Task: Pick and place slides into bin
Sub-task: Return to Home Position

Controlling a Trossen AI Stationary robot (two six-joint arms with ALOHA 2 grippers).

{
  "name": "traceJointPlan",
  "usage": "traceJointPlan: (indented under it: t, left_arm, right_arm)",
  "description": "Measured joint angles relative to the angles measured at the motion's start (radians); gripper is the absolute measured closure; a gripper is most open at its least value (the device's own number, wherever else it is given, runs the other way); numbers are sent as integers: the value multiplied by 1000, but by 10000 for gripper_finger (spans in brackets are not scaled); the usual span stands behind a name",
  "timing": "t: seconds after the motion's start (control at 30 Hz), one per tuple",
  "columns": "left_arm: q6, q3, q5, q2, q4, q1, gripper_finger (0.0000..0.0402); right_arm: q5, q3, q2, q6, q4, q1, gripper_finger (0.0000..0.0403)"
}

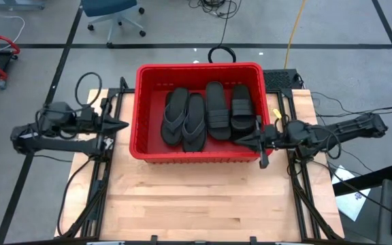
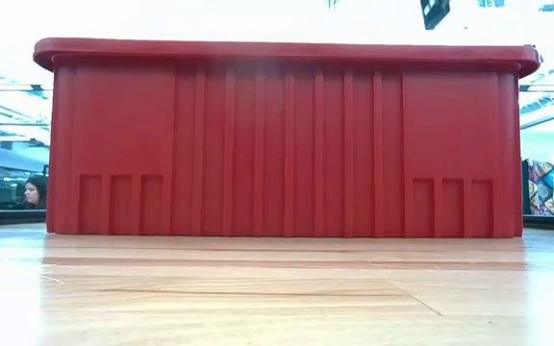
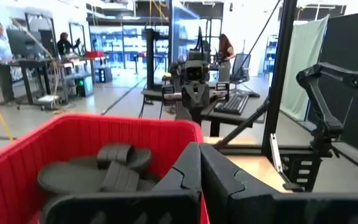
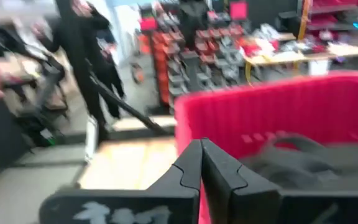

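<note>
Red bin [image 1: 199,69] sits at the far middle of the wooden table [image 1: 203,204], four black slides on top inside it, side by side, with others partly showing beneath the outer two. Two flip-flops [image 1: 175,117] [image 1: 194,122] lie on the left and two band slides [image 1: 216,109] [image 1: 241,109] on the right. Long axes all run near-to-far across the table, roughly parallel, with the flip-flops leaning slightly; can't tell toe ends for sure. Left gripper [image 1: 122,125] is just outside the bin's left wall, tip pointing at it, fingers [image 3: 188,168] pressed together and empty; the nearest flip-flop is across the wall, apart from it. Right gripper [image 1: 240,139] reaches over the bin's right rim near the front corner, just beside the near end of the rightmost band slide, fingers [image 4: 188,165] closed with nothing between them. In the low view, the bin's ribbed wall [image 2: 287,144] fills the frame and hides the slides.
</note>
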Motion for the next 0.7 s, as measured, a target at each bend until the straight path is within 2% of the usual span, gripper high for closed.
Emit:
traceJointPlan:
  t: [0.07, 0.27, 0.53, 0.7]
  left_arm:
    - [-7, -23, -5, -32, -12, 0, 401]
    - [-68, -78, -6, -66, -6, 0, 402]
    - [-15, -92, -5, -97, -45, 0, 402]
    - [-49, -92, -8, -144, -89, 1, 401]
  right_arm:
    - [28, -6, -10, -1, -42, -2, 403]
    - [0, -49, -86, 11, -23, -11, 403]
    - [7, -126, -251, 66, -32, -11, 403]
    - [78, -132, -298, 15, -63, -11, 403]
